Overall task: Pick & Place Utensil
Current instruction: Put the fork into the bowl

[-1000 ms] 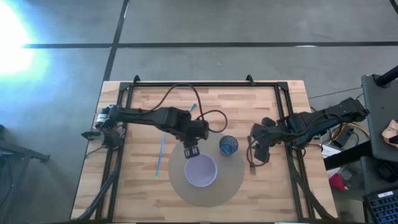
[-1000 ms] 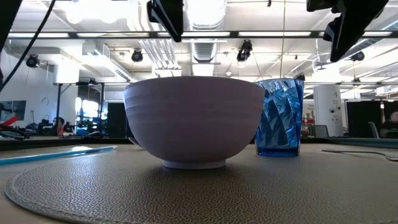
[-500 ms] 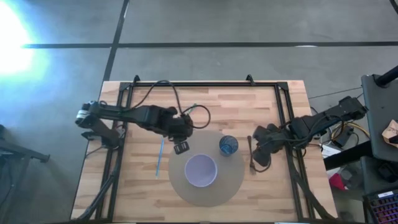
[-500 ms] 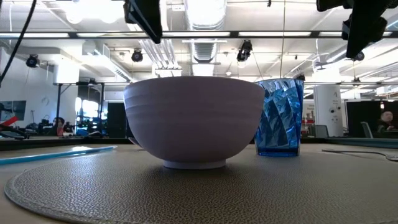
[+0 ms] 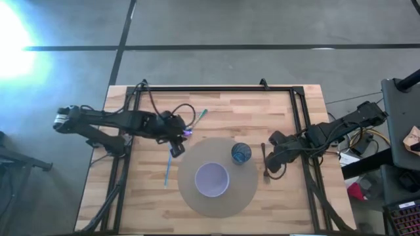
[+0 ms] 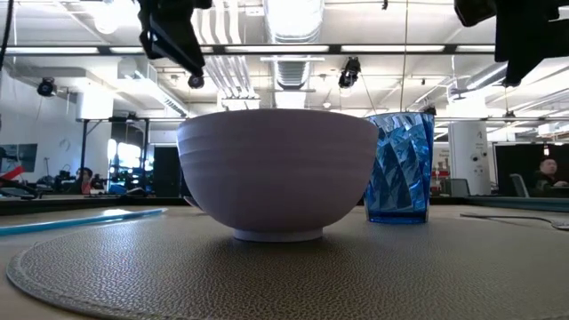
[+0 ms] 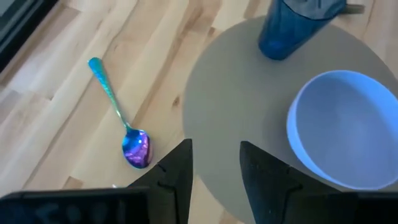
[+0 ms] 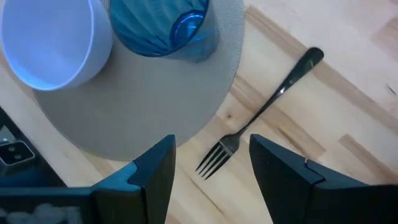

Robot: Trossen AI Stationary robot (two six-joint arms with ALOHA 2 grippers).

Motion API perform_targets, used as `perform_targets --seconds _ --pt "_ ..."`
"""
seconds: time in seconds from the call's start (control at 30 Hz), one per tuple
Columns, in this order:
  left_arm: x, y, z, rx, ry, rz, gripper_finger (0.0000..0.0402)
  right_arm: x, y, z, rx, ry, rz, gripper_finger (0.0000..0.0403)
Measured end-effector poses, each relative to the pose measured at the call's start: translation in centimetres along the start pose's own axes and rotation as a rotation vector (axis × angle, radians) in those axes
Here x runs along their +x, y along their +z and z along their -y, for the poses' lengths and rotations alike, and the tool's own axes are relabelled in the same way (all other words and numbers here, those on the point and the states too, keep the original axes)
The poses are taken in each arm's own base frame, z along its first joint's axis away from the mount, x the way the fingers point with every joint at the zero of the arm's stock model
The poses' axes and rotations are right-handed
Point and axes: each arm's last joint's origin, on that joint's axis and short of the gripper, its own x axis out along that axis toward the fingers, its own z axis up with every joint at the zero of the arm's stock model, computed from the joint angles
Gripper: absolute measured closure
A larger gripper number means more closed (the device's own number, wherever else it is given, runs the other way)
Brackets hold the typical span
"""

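Observation:
A rainbow-coloured spoon (image 7: pixel 119 116) lies flat on the wood, beyond the far-left rim of the round grey mat (image 5: pixel 226 203). My left gripper (image 5: pixel 175 150) hangs open above the mat's left rim (image 7: pixel 205 112), with the spoon just ahead of its fingers; it touches nothing. A steel fork (image 8: pixel 267 109) lies flat on the wood to the right of the mat. My right gripper (image 5: pixel 273 164) hovers open over the fork (image 5: pixel 264 161), clear of it. In the low view both grippers, left (image 6: pixel 173 36) and right (image 6: pixel 524 31), show high above the table.
On the mat stand a light-purple bowl (image 5: pixel 212 179) and a blue ribbed cup (image 5: pixel 241 153). A thin light-blue stick (image 5: pixel 169 165) lies on the wood left of the mat. A black frame (image 5: pixel 203 88) runs along the table's far edge and sides.
My left arm has drawn back from above the bowl's far side toward the table's left and far side, and its gripper now hangs over the mat's left rim near the spoon. My right gripper has drifted a little toward the table's near edge. Nothing on the table has moved.

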Motion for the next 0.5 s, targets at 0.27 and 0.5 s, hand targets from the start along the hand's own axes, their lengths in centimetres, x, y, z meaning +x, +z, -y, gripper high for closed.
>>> perform_targets --seconds 0.27,0.5 --pt "0.0 -1.7 -2.2 -0.038 0.014 0.050 0.0278 -1.8 0.1 -0.7 0.040 0.042 -0.002 0.0202" --pt "-0.4 -1.6 -2.6 -0.010 0.020 0.073 0.0278 -5.1 1.0 -1.6 0.053 0.103 0.050 0.0202"
